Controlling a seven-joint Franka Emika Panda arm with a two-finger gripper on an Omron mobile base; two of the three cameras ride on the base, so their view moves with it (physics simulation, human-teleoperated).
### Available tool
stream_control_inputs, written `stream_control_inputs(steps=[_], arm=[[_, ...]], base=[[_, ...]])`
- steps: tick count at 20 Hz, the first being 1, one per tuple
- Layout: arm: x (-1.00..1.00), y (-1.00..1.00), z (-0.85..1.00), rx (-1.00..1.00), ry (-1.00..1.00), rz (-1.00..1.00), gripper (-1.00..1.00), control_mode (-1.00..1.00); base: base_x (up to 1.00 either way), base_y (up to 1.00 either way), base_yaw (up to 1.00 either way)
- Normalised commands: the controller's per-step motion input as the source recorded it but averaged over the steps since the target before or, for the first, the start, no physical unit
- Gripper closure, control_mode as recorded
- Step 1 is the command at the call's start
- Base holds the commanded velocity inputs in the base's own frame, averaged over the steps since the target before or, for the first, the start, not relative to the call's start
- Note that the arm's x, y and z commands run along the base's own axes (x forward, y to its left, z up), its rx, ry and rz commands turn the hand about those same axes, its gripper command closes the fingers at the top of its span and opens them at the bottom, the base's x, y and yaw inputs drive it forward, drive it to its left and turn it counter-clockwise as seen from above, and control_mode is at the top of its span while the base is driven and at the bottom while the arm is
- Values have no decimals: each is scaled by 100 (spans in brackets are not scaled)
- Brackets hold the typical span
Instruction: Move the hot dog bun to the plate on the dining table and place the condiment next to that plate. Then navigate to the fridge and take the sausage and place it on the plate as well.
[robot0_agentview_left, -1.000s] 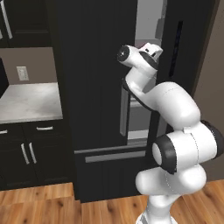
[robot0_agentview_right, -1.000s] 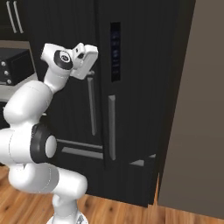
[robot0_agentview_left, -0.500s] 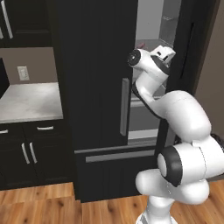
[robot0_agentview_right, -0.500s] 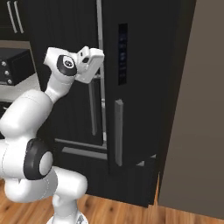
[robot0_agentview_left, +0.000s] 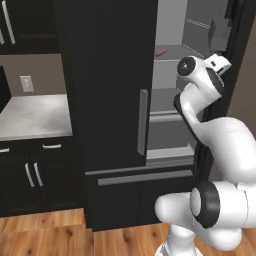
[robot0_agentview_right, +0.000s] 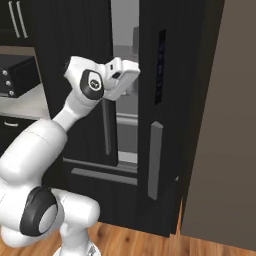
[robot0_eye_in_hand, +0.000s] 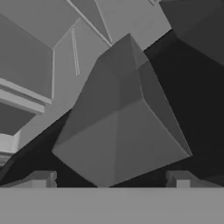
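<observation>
Sausage (robot0_agentview_left: 160, 51) lies on the fridge (robot0_agentview_left: 115, 100) upper shelf, near its left edge. Your gripper (robot0_eye_in_hand: 109, 177) stands wide open and empty by the open door. Expect it light, soft, slippery: pinch it gently across the middle.

Black cabinets (robot0_agentview_left: 27, 175) stand under a pale marble bench (robot0_agentview_left: 32, 116); wood plank floor (robot0_agentview_left: 55, 235) below, taupe wall (robot0_agentview_right: 225, 125) beside.
</observation>
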Motion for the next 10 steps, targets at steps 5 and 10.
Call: stream_control_inputs(steps=[5, 10], arm=[[-35, -96, 0, 13, 0, 0, -100, -100], [-26, -97, 0, 12, -1, 0, -100, -100]], base=[[0, 0, 0], [0, 0, 0]])
